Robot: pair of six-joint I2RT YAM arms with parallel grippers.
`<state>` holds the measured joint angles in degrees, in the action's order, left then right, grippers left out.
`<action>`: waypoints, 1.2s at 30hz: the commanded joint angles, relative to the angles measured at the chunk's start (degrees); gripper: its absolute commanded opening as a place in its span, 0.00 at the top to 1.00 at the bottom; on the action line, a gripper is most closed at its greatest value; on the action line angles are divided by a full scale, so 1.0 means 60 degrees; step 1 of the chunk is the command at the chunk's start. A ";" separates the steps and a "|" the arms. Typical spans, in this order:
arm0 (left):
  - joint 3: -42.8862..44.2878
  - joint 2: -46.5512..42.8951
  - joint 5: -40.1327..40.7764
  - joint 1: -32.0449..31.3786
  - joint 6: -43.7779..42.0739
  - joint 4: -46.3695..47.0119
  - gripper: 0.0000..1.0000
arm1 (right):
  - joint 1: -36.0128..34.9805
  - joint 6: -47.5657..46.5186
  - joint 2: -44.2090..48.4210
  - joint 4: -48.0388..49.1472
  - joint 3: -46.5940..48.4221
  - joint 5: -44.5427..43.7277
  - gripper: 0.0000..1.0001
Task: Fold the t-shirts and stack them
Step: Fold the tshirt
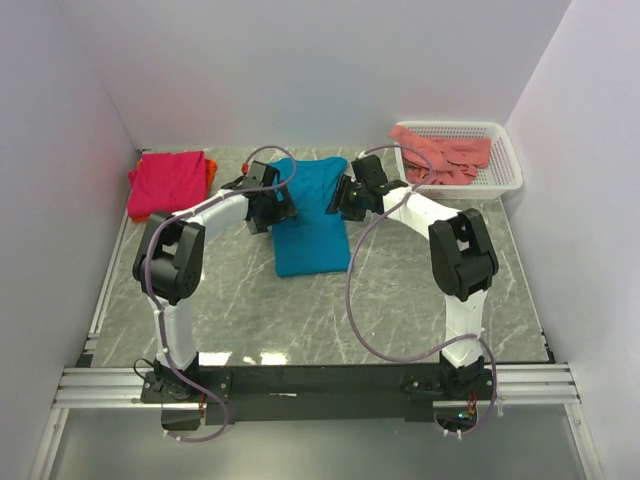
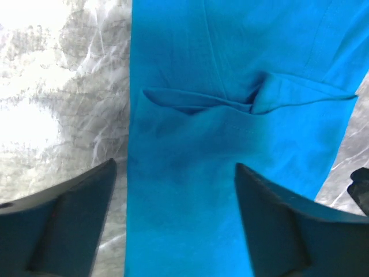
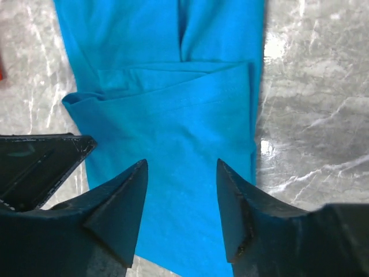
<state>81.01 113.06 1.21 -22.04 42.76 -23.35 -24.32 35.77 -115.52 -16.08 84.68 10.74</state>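
Note:
The teal-blue t-shirt (image 1: 312, 222) lies flat on the marble table, folded into a long narrow strip with its sleeves turned in. My left gripper (image 1: 270, 208) is open over its left edge; in the left wrist view the shirt (image 2: 230, 144) fills the gap between the fingers (image 2: 75, 208). My right gripper (image 1: 345, 200) is open over its right edge, above the cloth (image 3: 173, 138). The magenta-pink t-shirt (image 1: 165, 182) lies folded at the far left on top of an orange one (image 1: 210, 170). The salmon-pink t-shirt (image 1: 445, 152) lies crumpled in the basket.
A white plastic mesh basket (image 1: 505, 175) stands at the back right. White walls close in the table on the left, back and right. Purple cables loop from both arms over the marble table (image 1: 260, 310).

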 commanded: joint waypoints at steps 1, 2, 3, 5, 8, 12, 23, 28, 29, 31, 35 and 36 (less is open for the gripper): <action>-0.0112 -0.0999 -0.0099 0.0026 -0.0096 0.0318 0.02 | 0.0054 -0.0424 0.0693 0.0203 -0.0150 0.0275 0.41; -0.0563 -0.1421 -0.0114 0.0026 -0.0067 0.0391 0.01 | 0.0068 -0.0439 0.0898 0.0305 -0.0415 0.0275 0.39; -0.0843 -0.1628 -0.0114 0.0026 -0.0009 0.0464 0.01 | 0.0054 -0.0425 0.1320 0.0480 -0.0722 0.0260 0.39; -0.1734 -0.2053 -0.0406 0.0012 0.0108 0.0655 0.01 | 0.0068 -0.0395 0.1762 0.0628 -0.1660 0.0362 0.39; -0.3036 -0.2961 -0.0597 -0.0105 0.0284 0.0874 0.01 | 0.0068 -0.0293 0.2611 0.0921 -0.3036 0.0596 0.39; -0.4593 -0.4205 -0.1036 -0.0456 0.0490 0.1343 0.01 | 0.0068 -0.0146 0.3505 0.1257 -0.4473 0.0861 0.39; -0.5622 -0.3713 -0.1096 -0.0691 0.1017 0.2091 0.24 | 0.0068 0.0337 0.3171 0.1917 -0.5545 0.1241 0.51; -0.5503 -0.3184 -0.1345 -0.0721 0.1017 0.2149 0.44 | 0.0068 0.0498 0.3112 0.2137 -0.5822 0.1389 0.63; -0.5533 -0.3111 -0.1345 -0.0750 0.1148 0.2149 0.48 | 0.0068 0.0614 0.3112 0.2108 -0.5867 0.1345 0.64; -0.5737 -0.3081 -0.1418 -0.0779 0.1236 0.2295 0.50 | 0.0054 0.0703 0.3083 0.2166 -0.5984 0.1271 0.66; -0.6075 -0.3067 -0.1433 -0.0867 0.1442 0.2457 0.69 | 0.0054 0.0937 0.2907 0.2415 -0.6174 0.1578 0.77; -0.6104 -0.3052 -0.1317 -0.0867 0.1457 0.2471 0.71 | 0.0039 0.0938 0.2892 0.2503 -0.6247 0.1608 0.79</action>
<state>46.41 93.30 -7.07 -26.61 50.78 -8.27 -24.21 40.03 -97.32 -4.16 48.25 19.16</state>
